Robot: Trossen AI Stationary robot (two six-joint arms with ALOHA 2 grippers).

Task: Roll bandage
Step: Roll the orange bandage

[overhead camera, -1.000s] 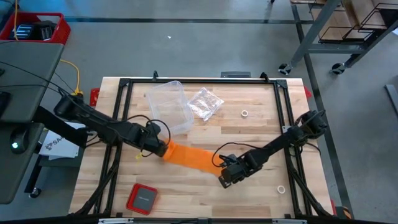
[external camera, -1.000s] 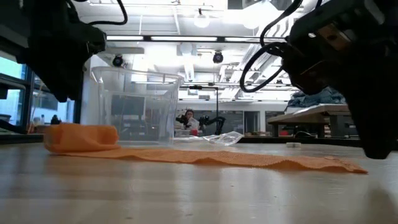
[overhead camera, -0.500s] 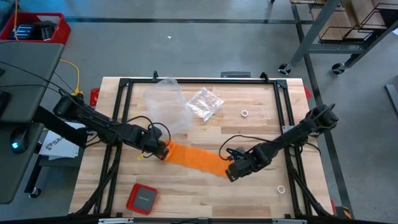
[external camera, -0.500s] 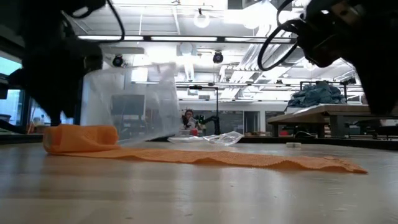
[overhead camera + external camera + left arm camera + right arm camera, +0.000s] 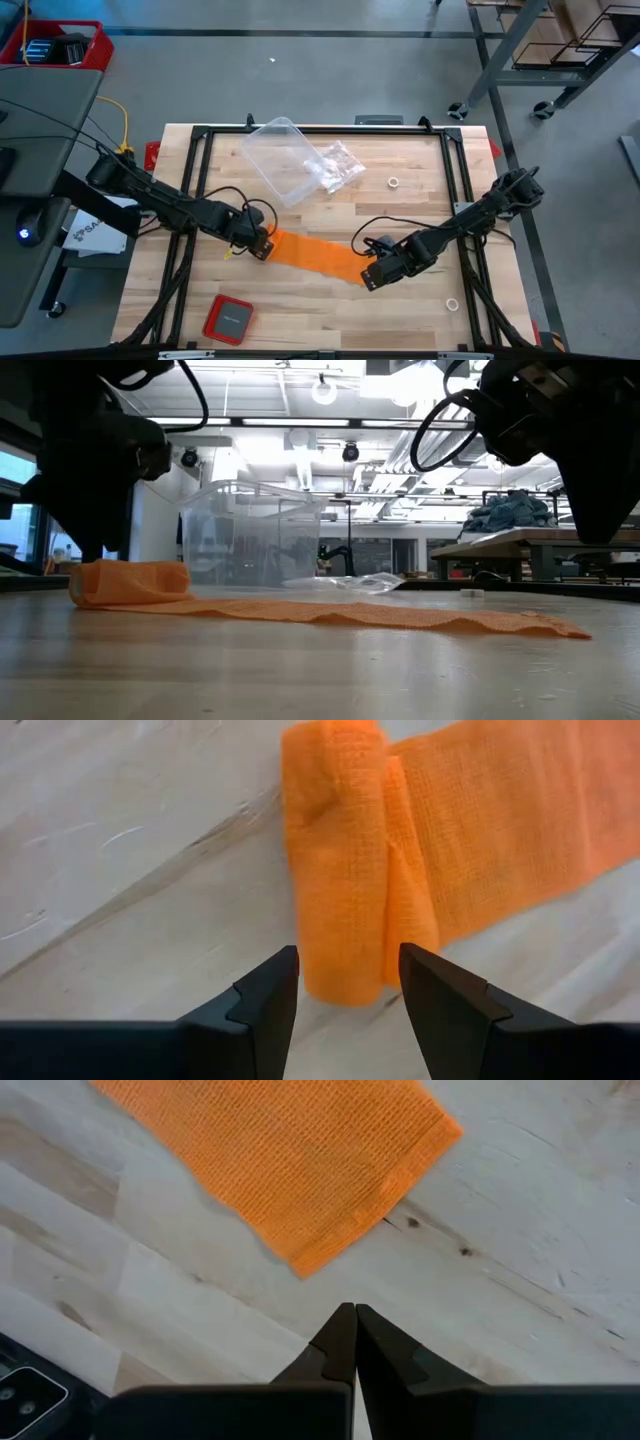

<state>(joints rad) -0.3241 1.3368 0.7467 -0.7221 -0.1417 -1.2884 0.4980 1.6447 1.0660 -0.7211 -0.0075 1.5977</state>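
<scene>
- Bandage: bright orange fabric strip lying flat on the wooden tabletop, near the middle, running on a slant from left to right and slightly toward the near edge.
- Left end of the bandage is rolled over into a short, thick fold; the remaining length lies unrolled and flat. In the low view the rolled end stands up as a low hump, the flat part trailing off to the right with small ripples.
- Right end of the strip is a free, squared-off edge resting on the wood.
- Left claw: at the rolled end, fingers apart, one on each side of the tip of the roll; roll sits just ahead of the gap, nothing clamped.
- Right claw: just beside the free right end of the strip, fingers pressed together, holding nothing; the fabric edge lies a little ahead of the tips, not touching.
- Clear plastic container: far side of the tabletop, tilted, well apart from the bandage.
- Crinkled clear bag: just right of the container.
- Red square case: near-left part of the tabletop.
- Two small white rings: one far right, one near right.
</scene>
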